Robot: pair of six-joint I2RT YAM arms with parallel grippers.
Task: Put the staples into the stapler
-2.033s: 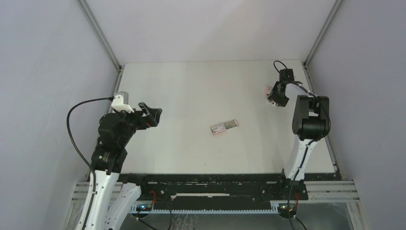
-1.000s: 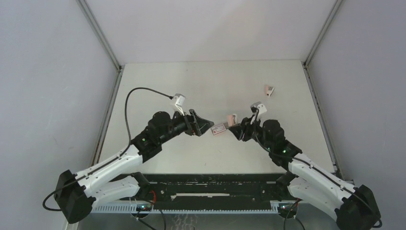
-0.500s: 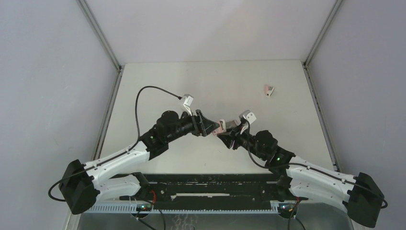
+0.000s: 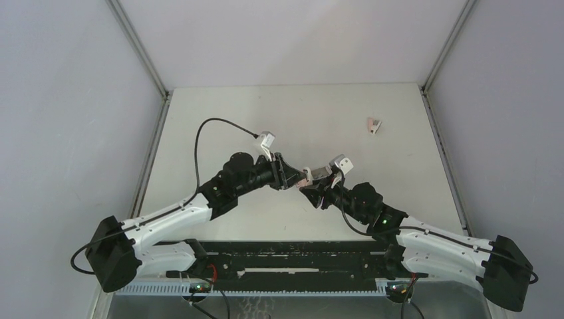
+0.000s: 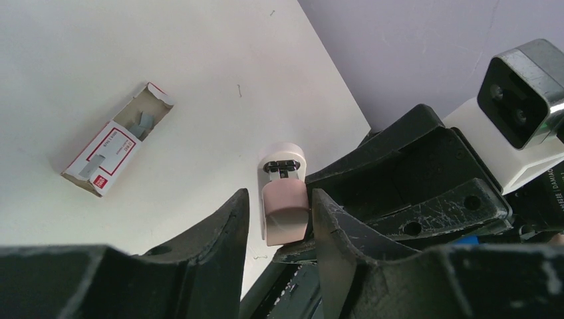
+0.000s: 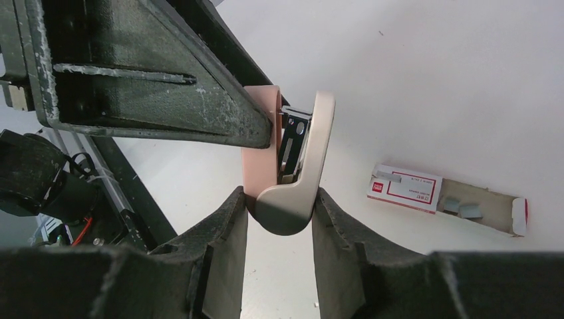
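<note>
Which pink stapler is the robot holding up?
The middle stapler, clamped in the right gripper with the left gripper around it. The other stapler lies alone on the table, far right.

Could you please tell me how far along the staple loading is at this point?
Done: the right gripper holds the pink stapler. In hand: the left gripper flanks its other end, though a firm grip is unclear. Left: the staples lie in their open box on the table, not yet picked up or loaded.
</note>
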